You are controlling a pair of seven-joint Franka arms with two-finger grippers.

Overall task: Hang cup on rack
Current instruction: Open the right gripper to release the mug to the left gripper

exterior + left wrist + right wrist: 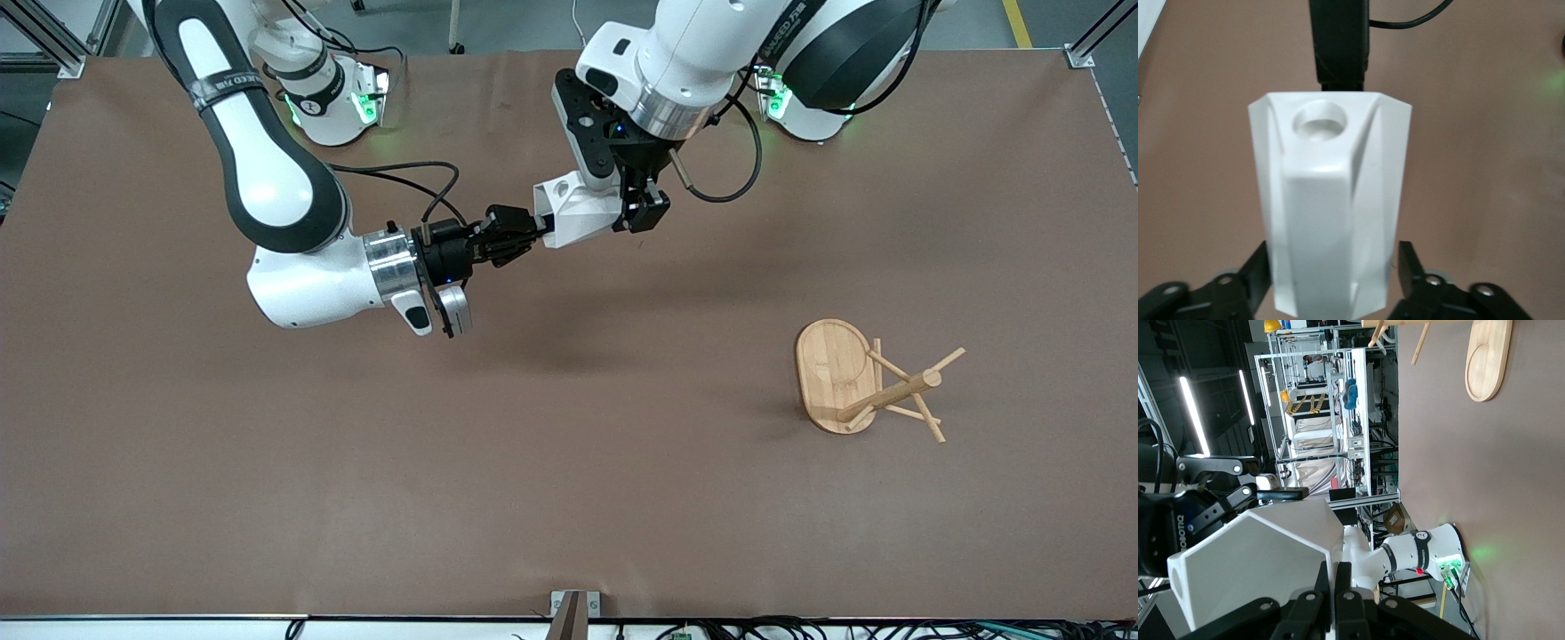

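Note:
The white faceted cup (578, 213) hangs on its side in the air over the middle of the table, held by my right gripper. My right gripper (533, 233) reaches in level and is shut on the thin wall at the cup's rim (1258, 567). My left gripper (636, 213) comes down from above, its fingers (1251, 270) closing but still open around both sides of the cup's body (1331, 213). The handle's round hole (1319, 122) faces the left wrist camera. The bamboo rack (867, 382) sits on the table toward the left arm's end, well apart from the cup, and its oval base (1485, 360) also shows in the right wrist view.
Brown table mat (569, 462) spreads wide between the rack and the arms. A black cable (400, 173) trails from the right arm's wrist. Both arm bases (333, 107) stand at the table's edge farthest from the front camera.

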